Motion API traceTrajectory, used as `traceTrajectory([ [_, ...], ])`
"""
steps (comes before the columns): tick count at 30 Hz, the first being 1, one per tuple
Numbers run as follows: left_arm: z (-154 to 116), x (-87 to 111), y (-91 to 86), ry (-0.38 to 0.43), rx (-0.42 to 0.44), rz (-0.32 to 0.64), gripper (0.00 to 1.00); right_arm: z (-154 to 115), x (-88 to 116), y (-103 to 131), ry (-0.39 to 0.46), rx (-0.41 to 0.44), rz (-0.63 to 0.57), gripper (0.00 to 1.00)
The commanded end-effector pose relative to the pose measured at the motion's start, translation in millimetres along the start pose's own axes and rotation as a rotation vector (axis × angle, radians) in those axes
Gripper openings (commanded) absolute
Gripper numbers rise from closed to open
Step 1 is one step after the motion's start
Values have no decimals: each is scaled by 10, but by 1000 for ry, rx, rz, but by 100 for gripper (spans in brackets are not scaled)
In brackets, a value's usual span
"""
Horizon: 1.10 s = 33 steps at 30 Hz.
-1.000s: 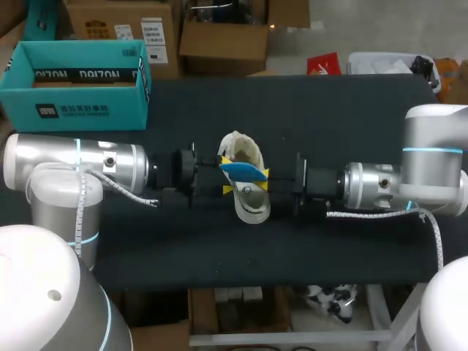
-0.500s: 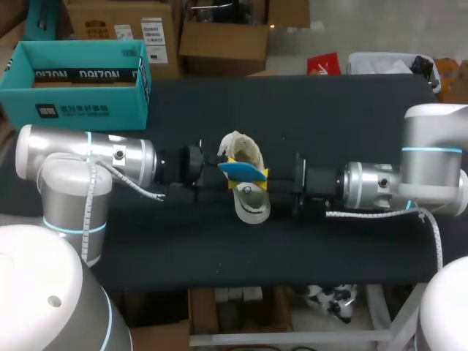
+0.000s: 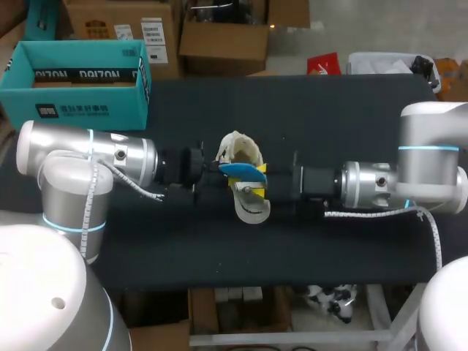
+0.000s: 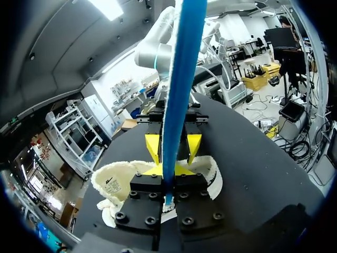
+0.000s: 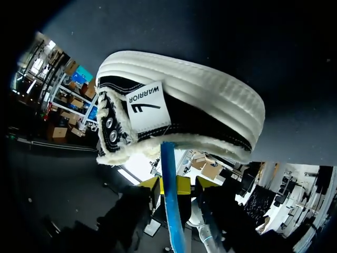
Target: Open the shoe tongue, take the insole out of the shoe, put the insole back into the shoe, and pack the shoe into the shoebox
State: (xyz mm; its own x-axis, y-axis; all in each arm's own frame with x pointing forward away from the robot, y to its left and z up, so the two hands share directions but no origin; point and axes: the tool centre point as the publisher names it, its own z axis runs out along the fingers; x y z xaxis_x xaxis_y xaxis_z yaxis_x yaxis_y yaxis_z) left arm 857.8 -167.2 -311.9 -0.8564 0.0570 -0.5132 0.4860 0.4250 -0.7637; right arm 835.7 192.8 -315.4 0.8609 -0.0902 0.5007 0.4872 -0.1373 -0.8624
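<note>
The left arm slid right, closer to the shoe [image 3: 252, 208] in the middle of the table [image 3: 344, 110]. The shoebox [image 3: 73, 110] sits at the far left edge, well apart, with bare table between for packing later. The left gripper [image 4: 168, 174] pinches the blue insole [image 3: 241, 171] just above the shoe's mouth, so I think it goes back in next. The right gripper [image 3: 252, 180] is partly open and still opening.

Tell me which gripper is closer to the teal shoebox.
Left. The left gripper, shut on the insole, is on the shoe's side facing the shoebox; the right gripper is across the shoe, farther off.
</note>
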Motion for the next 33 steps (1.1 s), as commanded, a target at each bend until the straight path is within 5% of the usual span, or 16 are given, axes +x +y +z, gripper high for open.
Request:
traceTrajectory([
  [1, -16, -10, 19, 22, -9, 23, 0, -10, -28, -253, -6, -137, 13, 54],
  [9, -29, -33, -34, 69, -42, 103, 0, 4, -60, -342, -7, -283, 62, 45],
  [20, 33, -73, -71, 131, -73, 145, 0, -20, -100, -254, 26, -340, 105, 40],
  [24, 55, -75, -51, 156, -78, 149, 0, -15, -83, -228, 32, -350, 109, 27],
  [28, 58, -69, -22, 181, -81, 154, 0, -10, -63, -212, 44, -373, 114, 0],
  [33, 58, -79, 27, 198, -86, 159, 0, 26, -29, -165, 43, -392, 115, 0],
])
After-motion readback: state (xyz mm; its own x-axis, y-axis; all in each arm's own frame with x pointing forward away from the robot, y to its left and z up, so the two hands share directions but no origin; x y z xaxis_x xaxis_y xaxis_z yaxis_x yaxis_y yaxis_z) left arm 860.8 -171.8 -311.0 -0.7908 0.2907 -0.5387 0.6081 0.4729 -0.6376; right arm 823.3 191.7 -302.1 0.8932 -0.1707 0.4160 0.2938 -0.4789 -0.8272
